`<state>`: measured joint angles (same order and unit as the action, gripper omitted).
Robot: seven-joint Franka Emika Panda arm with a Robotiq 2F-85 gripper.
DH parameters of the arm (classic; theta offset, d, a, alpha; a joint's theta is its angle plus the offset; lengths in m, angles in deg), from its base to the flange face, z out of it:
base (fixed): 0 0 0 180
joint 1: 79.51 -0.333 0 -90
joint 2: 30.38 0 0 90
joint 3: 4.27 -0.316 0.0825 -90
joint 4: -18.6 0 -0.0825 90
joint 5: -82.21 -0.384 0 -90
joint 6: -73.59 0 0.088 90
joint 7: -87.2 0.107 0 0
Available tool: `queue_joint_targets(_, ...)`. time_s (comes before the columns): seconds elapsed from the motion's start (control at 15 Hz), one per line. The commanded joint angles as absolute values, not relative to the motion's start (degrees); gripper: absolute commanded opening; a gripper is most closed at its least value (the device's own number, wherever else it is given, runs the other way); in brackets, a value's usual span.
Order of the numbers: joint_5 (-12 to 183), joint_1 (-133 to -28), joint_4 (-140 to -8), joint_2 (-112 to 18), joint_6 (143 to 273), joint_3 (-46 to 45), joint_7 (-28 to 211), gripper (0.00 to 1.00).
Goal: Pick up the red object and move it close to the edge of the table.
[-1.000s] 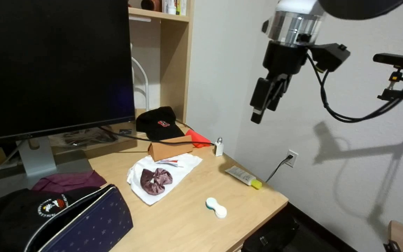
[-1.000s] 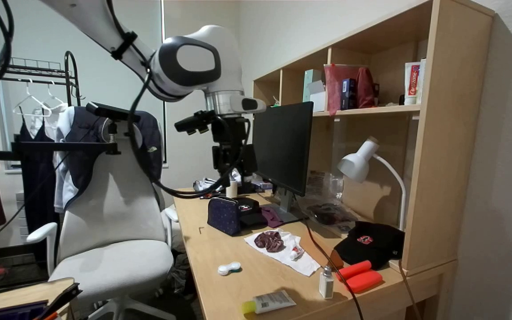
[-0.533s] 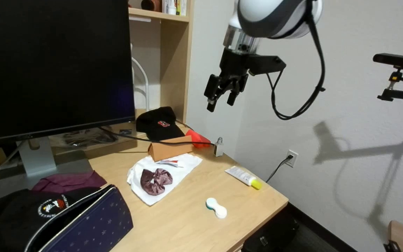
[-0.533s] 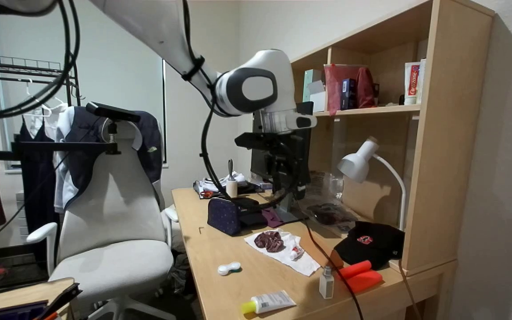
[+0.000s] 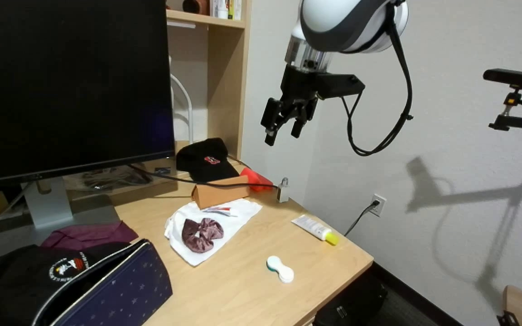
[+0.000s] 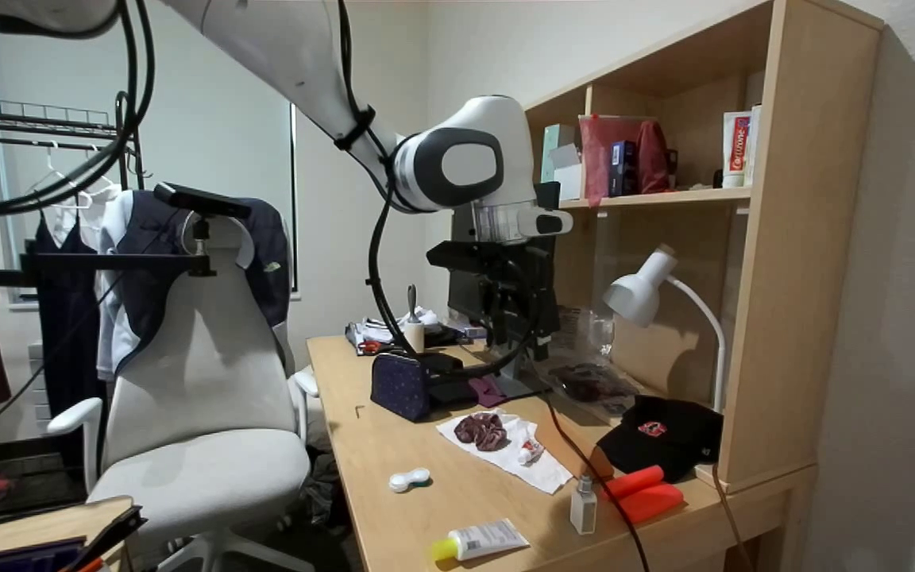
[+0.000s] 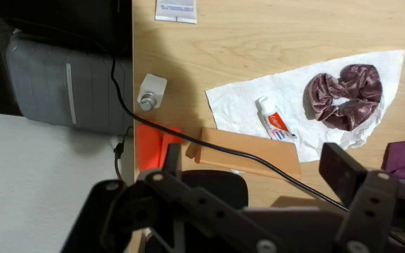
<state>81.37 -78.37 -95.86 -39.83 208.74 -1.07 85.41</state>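
Wrist view: A ribbed gray suitcase (image 7: 44, 84) sits at far left, beyond the edge of the light wood counter (image 7: 258, 42). Just inside that edge lies the red object (image 7: 149, 146), a pair of rounded bars side by side, with a silver-capped white bottle (image 7: 154, 87) upright near it and the end of a printed squeeze tube (image 7: 176, 10) at the top of the view. A black cable (image 7: 230, 151) runs past the red object and crosses over a tan wedge-shaped case (image 7: 255, 146). My hand (image 7: 254, 156) hangs mid-view above the counter, its two fingers spread wide apart. To the right, a Colgate toothpaste tube (image 7: 276, 121) lies on a white cloth (image 7: 237, 102) just beside the case; a mauve velvet scrunchie (image 7: 359, 88) shares the cloth, and purple fabric (image 7: 404, 158) lies at far right.

In an exterior view, a monitor (image 5: 70, 86) stands at left behind a navy, star-patterned pouch (image 5: 120, 290) whose mouth gapes. A black baseball cap (image 5: 203, 158) rests behind the tan case, just beside the red object. Farther right, a contact lens case (image 5: 280, 269) lies on the counter, I hold my hand well above the surface, and the squeeze tube, yellow-capped, lies near the counter's edge.
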Motion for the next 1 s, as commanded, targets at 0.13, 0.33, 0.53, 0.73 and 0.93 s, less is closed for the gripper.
queue_joint_targets(0.13, 76.61, -76.11, -88.22, -47.04, 206.61, -1.82, 82.73, 1.00)
queue_joint_targets(0.33, 76.18, -75.14, -79.35, -54.66, 205.15, -1.55, 84.60, 1.00)
queue_joint_targets(0.53, 77.77, -74.55, -69.84, -62.37, 202.10, -0.71, 87.33, 1.00)
queue_joint_targets(0.73, 79.34, -74.57, -60.02, -70.07, 198.62, 0.94, 90.92, 1.00)
queue_joint_targets(0.93, 79.53, -73.98, -51.36, -76.35, 195.30, 1.42, 91.10, 1.00)
